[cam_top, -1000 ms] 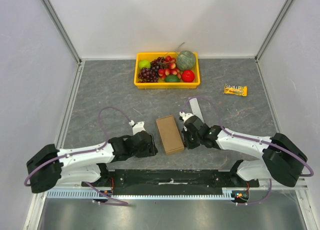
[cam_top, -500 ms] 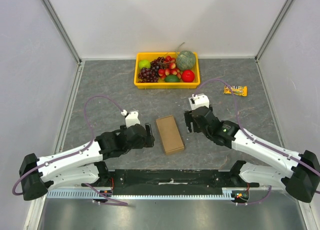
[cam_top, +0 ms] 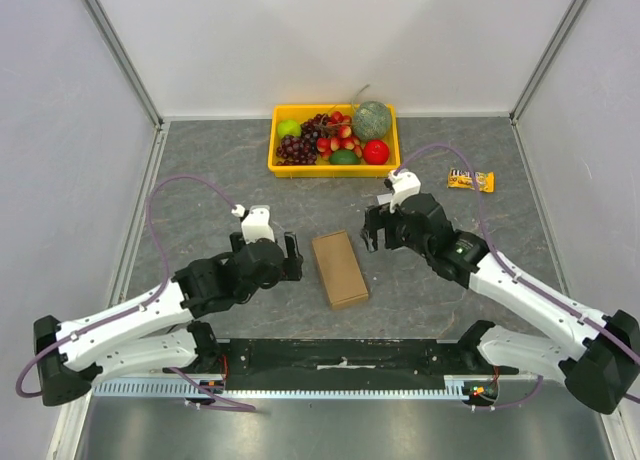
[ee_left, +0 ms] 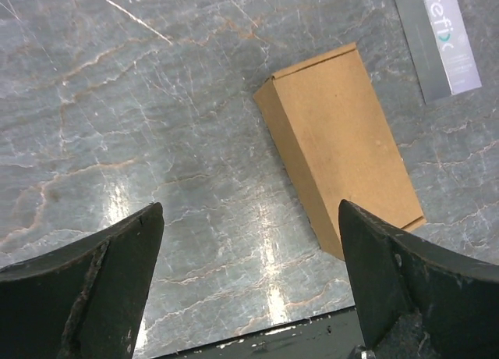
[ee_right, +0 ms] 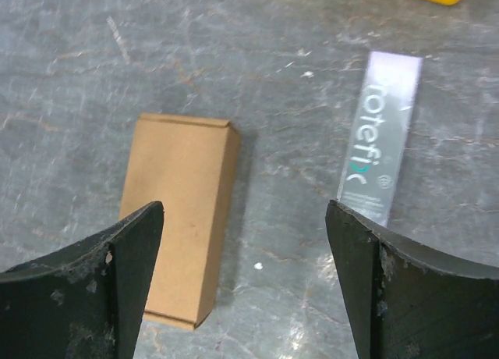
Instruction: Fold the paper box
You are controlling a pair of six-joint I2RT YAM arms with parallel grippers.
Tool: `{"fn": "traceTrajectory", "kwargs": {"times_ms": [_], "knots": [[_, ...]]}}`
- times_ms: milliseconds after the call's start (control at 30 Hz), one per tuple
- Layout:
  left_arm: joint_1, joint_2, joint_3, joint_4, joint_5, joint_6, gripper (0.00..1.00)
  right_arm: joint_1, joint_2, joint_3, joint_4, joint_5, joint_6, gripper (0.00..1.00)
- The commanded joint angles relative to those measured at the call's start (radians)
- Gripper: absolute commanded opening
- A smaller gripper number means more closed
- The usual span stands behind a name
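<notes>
The paper box [cam_top: 339,268] lies as a closed brown carton flat on the grey table, between the two arms. It also shows in the left wrist view [ee_left: 339,144] and the right wrist view [ee_right: 181,215]. My left gripper [cam_top: 291,256] hovers just left of the box, jaws wide open and nothing between them [ee_left: 249,285]. My right gripper [cam_top: 373,230] hangs above the table up and right of the box, also open and holding nothing [ee_right: 243,285]. Neither gripper touches the box.
A yellow tray [cam_top: 334,166] of fruit stands at the back centre. A grey printed strip [ee_right: 380,134] lies right of the box, under the right arm in the top view. A small snack bar [cam_top: 470,181] sits at the back right. Metal-framed walls enclose the table.
Both grippers have opened wide and pulled away, the left one outward to the left, the right one up and back. The box stays in place.
</notes>
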Motion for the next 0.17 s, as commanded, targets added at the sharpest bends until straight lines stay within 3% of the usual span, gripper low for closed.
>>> {"fn": "traceTrajectory", "kwargs": {"times_ms": [0,133], "knots": [[0.008,-0.062,0.032,-0.004,-0.081,0.071,0.99,-0.101,-0.028,0.021,0.054,0.036,0.004,0.92],[0.034,-0.056,0.046,-0.015,-0.063,0.098,0.99,-0.176,-0.020,-0.011,0.042,0.169,0.052,0.91]]}}
